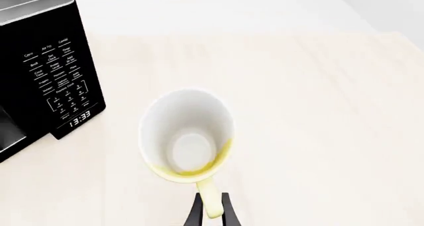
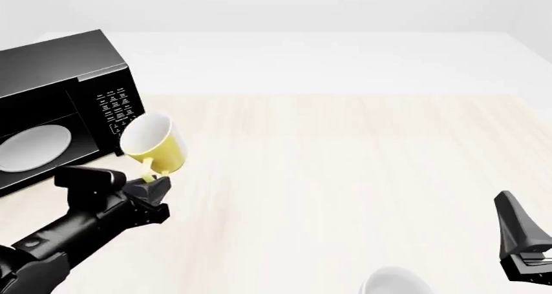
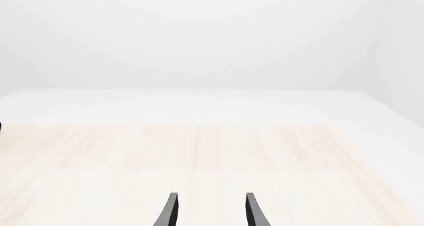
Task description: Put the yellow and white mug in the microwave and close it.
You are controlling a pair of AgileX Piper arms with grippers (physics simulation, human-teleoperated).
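left pincer (image 2: pixel 154 178) pinching the yellow and white mug (image 2: pixel 154 146) by its handle beside the microwave (image 2: pixel 61 106); right pincer (image 3: pixel 209 211) spread

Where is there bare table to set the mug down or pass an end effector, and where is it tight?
The broad wooden table is bare between the microwave and the right end effector, which is open. It is crowded at the left: the left end effector holds the yellow and white mug by its handle beside the keypad. A white rounded object borders the near edge.

L gripper (image 2: pixel 156 178) clamped on mug handle, arm raised; R gripper (image 3: pixel 209 211) parted, idle.
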